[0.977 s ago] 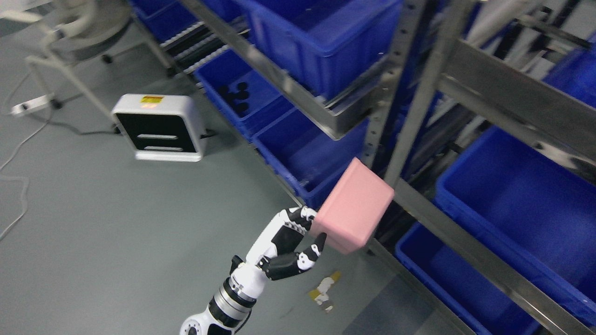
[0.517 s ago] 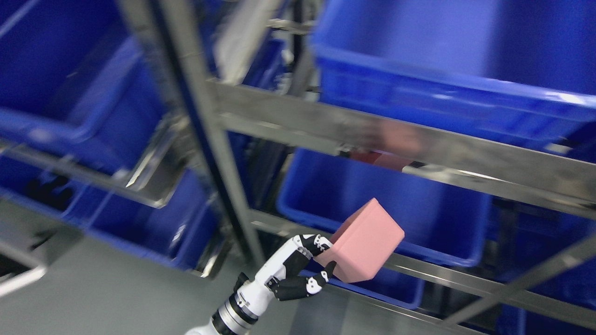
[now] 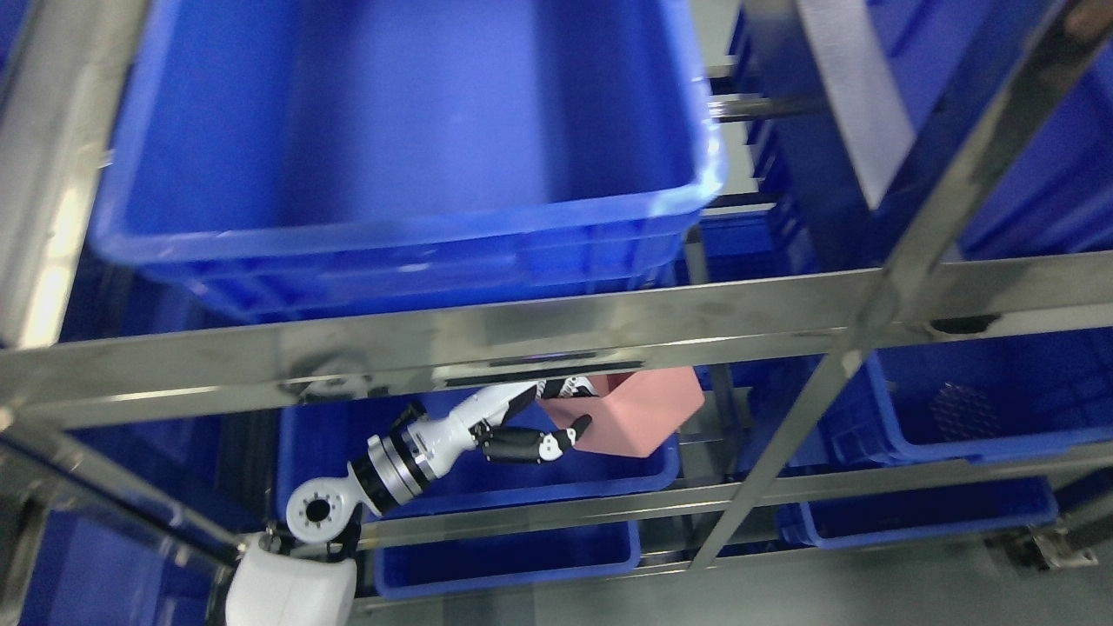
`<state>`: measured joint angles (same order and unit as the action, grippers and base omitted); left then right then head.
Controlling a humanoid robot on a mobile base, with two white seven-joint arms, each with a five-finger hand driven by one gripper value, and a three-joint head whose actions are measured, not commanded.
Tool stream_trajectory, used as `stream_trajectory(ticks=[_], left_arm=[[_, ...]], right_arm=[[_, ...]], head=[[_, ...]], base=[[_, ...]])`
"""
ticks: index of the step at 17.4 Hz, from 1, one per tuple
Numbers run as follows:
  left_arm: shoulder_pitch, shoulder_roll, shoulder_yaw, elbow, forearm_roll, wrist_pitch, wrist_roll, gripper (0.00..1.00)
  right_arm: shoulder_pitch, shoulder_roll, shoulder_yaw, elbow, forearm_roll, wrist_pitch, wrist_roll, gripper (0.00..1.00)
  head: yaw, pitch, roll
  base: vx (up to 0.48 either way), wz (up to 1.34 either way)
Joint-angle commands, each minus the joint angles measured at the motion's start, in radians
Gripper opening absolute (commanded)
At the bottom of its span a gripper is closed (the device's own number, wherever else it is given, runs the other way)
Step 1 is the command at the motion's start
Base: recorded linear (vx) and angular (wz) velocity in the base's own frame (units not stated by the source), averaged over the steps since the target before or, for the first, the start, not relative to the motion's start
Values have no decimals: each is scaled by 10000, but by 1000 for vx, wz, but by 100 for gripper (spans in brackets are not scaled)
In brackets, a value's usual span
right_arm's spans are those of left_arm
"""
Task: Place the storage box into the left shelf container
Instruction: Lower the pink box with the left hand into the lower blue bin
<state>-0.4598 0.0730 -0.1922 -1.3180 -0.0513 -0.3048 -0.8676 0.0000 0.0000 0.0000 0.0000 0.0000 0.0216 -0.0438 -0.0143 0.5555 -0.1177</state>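
My left hand point(image 3: 556, 413) is shut on a pink storage box point(image 3: 643, 413), thumb on its near side and fingers inside its rim. The hand holds the box under a steel shelf rail point(image 3: 556, 335), over the right end of a blue bin point(image 3: 487, 487) on the middle shelf level. The rail hides the top of the box and of the fingers. The left forearm point(image 3: 409, 452) comes up from the lower left. The right arm is out of view.
A large blue bin point(image 3: 409, 226) sits on the shelf level above. More blue bins stand at the right point(image 3: 974, 417) and on the lowest level point(image 3: 513, 556). A slanted steel post point(image 3: 817, 400) runs just right of the box. Grey floor shows at the bottom.
The camera has swung, so the whole picture shifted to face the shelf. My left hand has carried the pink box under the steel rail, over the middle-level blue bin.
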Motion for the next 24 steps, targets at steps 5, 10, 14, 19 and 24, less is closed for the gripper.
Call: stream_trajectory(ticks=[5, 10, 14, 19, 24], left_arm=[[-2075, 497, 1553, 3394, -5652, -1061, -924, 4], [-1983, 344, 2243, 2996, -4936, -1078, -1753, 4], [-1830, 390, 2260, 2429, -3999, -986, -2290, 5], [-1692, 313, 2198, 2106, -3675, -971, -2399, 59], [-682, -556, 2507, 699, -1538, 570, -2186, 95]], right_arm=[[92, -175, -46, -175, 15, -2, 9, 100], [92, -175, -46, -175, 15, -2, 9, 100], [92, -175, -46, -175, 15, -2, 9, 100], [92, -175, -46, -175, 15, -2, 9, 100], [92, -175, -46, -175, 15, -2, 9, 100]], head=[[0, -2, 0], [0, -2, 0], [0, -2, 0], [0, -4, 0], [0, -4, 0]], base=[[66, -332], [14, -59], [-9, 33], [-2, 9], [0, 0]])
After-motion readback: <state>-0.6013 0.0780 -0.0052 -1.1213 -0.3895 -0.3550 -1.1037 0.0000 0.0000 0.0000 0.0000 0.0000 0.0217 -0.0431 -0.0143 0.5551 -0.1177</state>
